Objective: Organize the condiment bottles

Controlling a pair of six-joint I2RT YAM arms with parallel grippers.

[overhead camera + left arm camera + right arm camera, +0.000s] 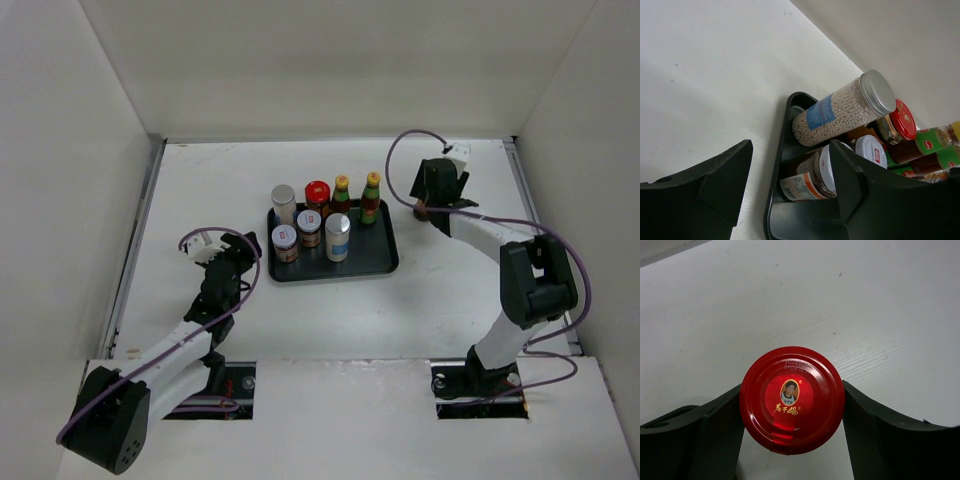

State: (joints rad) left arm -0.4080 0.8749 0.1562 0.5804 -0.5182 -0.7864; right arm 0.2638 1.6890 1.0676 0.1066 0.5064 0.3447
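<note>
Seven condiment bottles (310, 228) stand on the black tray (385, 264). A red-capped jar (792, 399) stands on the tabletop (450, 300), right of the tray. The right end effector (428, 205) brackets it; whether it is clenched is unclear. The next move likely needs a firm squeeze and a straight lift. The left end effector (790, 150) hangs released and empty.

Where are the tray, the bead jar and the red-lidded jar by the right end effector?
Tray (374, 257): top view, bare floor at its near right corner.
Bead jar (836, 113): left wrist view, mid side.
Red-lidded jar (792, 400): right wrist view, lid centre.
</note>
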